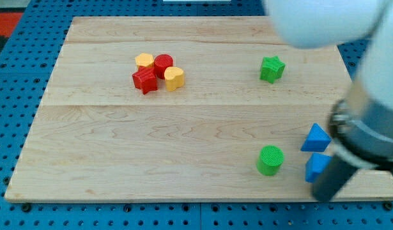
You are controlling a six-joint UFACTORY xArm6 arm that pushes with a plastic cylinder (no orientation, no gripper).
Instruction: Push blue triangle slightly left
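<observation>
**Wooden board on blue pegboard, blue triangle near the lower right edge**

Pale wooden board (183, 140) lying on a blue perforated surface, with blocks in two loose groups. Blue triangle (315, 138) sitting near the view's right edge, in the lower half, flat on the wood. Just below it, nearly touching, a second blue block (316, 167), shape unclear because partly covered by the rod. Dark rod slanting down from the arm's blurred body at the view's right, ending at my tip (325, 197), just below and slightly right of that second blue block, close to the board's bottom edge; whether touching it, cannot tell. No claw on this arm, only the rod, so nothing to spread, press together or pinch. Left of the two blue blocks, near but apart, a green cylinder (270, 160). Higher up, toward the view's top right, a green star (271, 68), well apart from the rest. Far across at upper left, a tight cluster: red star (144, 80), red cylinder (163, 64), yellow heart (174, 78) and another yellow block (144, 61), all touching or nearly so.
</observation>
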